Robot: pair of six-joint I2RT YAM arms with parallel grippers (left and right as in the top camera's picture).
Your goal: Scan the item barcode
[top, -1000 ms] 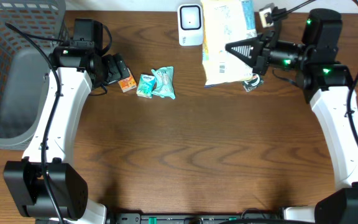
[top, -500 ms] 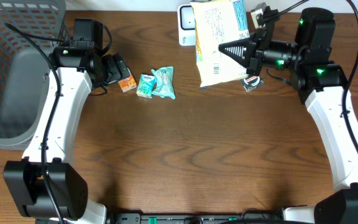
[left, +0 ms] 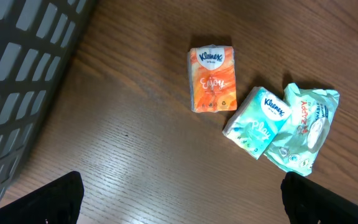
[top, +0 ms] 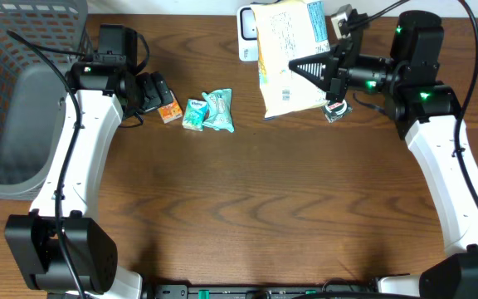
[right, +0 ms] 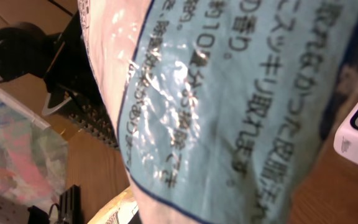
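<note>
Step in hand, as I read it: presenting the item to the scanner. The right jaws are clamped on the pouch [top: 285,41], a big pale bag w/ blue trim and Japanese print, gripped on the edge away from the basket [top: 7,100]. It's lifted off the tabletop [top: 264,191] at the far side, and from overhead its upper corner overlaps the white scanner [top: 251,29]. In the right wrist view the print fills about half the frame, w/ a scanner corner just at the frame edge. The pouch's long axis runs approx. near-to-far across the tabletop, tipped a little so the far end leans to the basket side. The printed panel faces up to the overhead cam. A small dark block low on that panel may be the barcode, but it's too small to be sure. Next move prob. calls for rolling the wrist so the code panel faces the scanner window, then holding steady and close, w/o the film creasing over the code. The left jaws are spread wide, holding nothing, hanging over the orange tissue pack [left: 213,78], teal pack [left: 257,121] and green wipes [left: 303,127].
</note>
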